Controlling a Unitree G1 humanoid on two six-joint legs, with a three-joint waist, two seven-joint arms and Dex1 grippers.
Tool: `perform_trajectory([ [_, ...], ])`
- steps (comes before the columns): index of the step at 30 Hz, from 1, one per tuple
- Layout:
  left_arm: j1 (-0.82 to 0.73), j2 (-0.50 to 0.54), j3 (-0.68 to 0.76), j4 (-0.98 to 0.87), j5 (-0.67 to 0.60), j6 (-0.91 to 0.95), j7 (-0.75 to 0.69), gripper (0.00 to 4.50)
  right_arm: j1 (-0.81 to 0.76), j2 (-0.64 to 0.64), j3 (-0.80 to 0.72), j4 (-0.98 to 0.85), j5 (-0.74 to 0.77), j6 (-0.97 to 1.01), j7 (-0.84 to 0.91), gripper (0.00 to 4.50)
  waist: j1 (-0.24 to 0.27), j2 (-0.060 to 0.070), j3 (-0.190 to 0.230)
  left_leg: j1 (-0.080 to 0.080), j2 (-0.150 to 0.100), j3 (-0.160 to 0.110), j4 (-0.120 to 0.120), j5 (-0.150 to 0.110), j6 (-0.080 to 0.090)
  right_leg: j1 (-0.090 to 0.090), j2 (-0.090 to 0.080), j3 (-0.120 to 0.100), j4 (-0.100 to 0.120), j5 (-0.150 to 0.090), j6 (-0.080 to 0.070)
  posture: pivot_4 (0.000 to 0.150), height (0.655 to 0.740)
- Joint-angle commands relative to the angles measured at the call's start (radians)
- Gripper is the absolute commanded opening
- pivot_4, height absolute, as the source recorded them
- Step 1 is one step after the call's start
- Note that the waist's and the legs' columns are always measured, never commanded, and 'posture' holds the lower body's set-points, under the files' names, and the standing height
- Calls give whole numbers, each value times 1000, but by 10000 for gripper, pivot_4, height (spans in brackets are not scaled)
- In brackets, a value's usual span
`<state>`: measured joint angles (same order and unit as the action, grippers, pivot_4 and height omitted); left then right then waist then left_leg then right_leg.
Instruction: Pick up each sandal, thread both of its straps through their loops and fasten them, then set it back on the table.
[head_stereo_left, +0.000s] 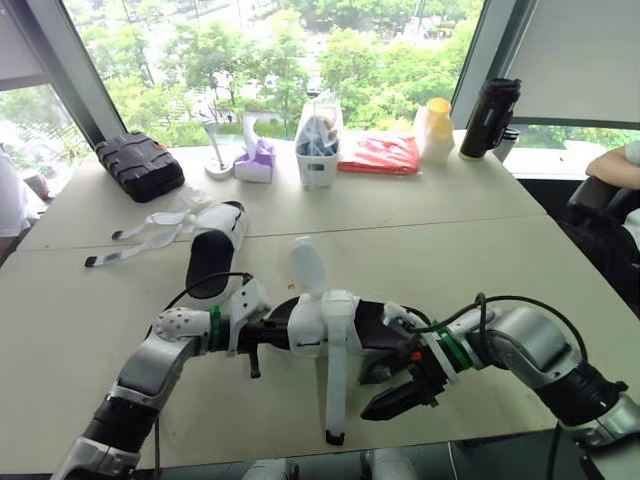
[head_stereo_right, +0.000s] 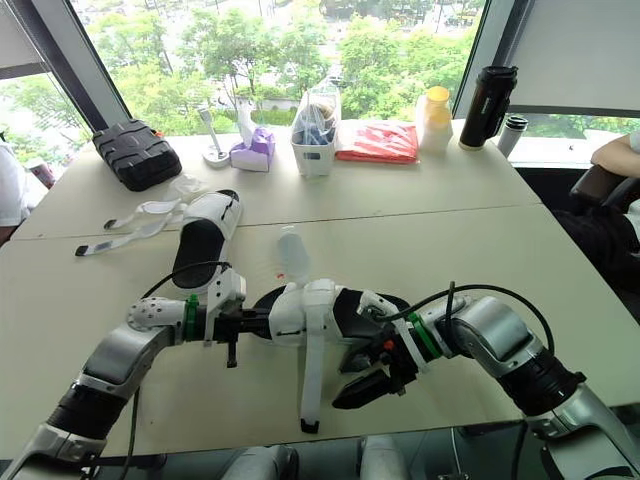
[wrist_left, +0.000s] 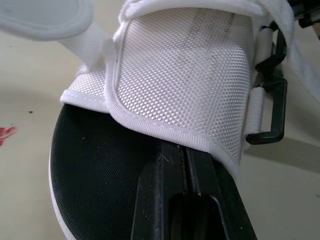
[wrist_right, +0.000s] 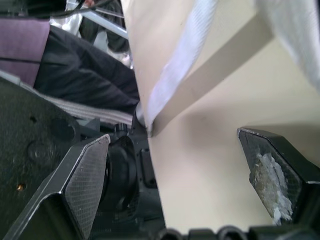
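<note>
The big beige table (head_stereo_left: 480, 260) carries one sandal (head_stereo_left: 213, 255) lying flat on the far left, its straps loose beside it. The other sandal, the held sandal (head_stereo_left: 305, 328), hangs just above the near edge of the table, between the two arms.

The left gripper (head_stereo_left: 272, 336) has its fingers pressed together inside the sandal, under the white fabric upper, so it carries the whole shoe. The right gripper (head_stereo_left: 392, 388) stands wide apart and empty, a little under the sandal's other end.

One long strap (head_stereo_left: 336, 395) hangs down freely and is not passed through the black loop (wrist_left: 265, 136).

I think the danger is the thin hold: the left fingers are only tucked under the fabric, so a pull on the strap can turn the shoe or slide it out. The soft strap can also swing away from the open fingers.
</note>
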<state>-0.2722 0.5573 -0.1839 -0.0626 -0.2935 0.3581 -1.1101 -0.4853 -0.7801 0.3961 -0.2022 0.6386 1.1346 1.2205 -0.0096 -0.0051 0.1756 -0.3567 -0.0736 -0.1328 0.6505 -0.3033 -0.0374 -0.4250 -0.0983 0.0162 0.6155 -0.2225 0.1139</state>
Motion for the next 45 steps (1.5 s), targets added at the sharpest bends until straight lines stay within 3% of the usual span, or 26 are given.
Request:
perform_trajectory([
  [1, 36, 13, -54, -33, -5, 39, -31, 0, -25, 7, -26, 32, -24, -19, -30, 44304, 0, 0, 0, 0, 0, 0, 0, 0, 0, 0, 0, 0, 0, 0, 0, 1500, 7400],
  [14, 8, -8, -65, 34, 29, -8, -12, 0, -63, -21, -97, 34, 78, 71, 23, 44304, 14, 0, 0, 0, 0, 0, 1, 0, 0, 0, 0, 0, 0, 0, 0, 1500, 7400],
  [33, -54, -6, -77, 146, 63, -103, -20, 0, -30, 154, -72, -19, 132, 205, -137, 44304, 23, 0, 0, 0, 0, 0, 3, 0, 0, 2, 0, 0, 0, 2, 2, 1500, 7400],
  [35, -52, -6, -78, 144, 63, -103, -19, 0, -27, 166, -76, -21, 137, 212, -152, 36399, 23, 0, 0, 0, 0, 0, 3, 0, 0, 2, 0, 0, 0, 2, 2, 1500, 7400],
  [42, -50, -8, -77, 145, 63, -102, -17, 0, -21, 180, -99, -36, 161, 225, -194, 421, 23, 0, 0, 0, 0, 0, 3, 0, 0, 2, 0, 0, 0, 2, 2, 1500, 7400],
  [45, -50, -10, -77, 146, 63, -102, -16, 0, -51, 177, -136, -33, 176, 249, -209, 421, 23, 0, 0, 0, 0, 0, 3, 0, 0, 2, 0, 0, 0, 2, 2, 1500, 7400],
])
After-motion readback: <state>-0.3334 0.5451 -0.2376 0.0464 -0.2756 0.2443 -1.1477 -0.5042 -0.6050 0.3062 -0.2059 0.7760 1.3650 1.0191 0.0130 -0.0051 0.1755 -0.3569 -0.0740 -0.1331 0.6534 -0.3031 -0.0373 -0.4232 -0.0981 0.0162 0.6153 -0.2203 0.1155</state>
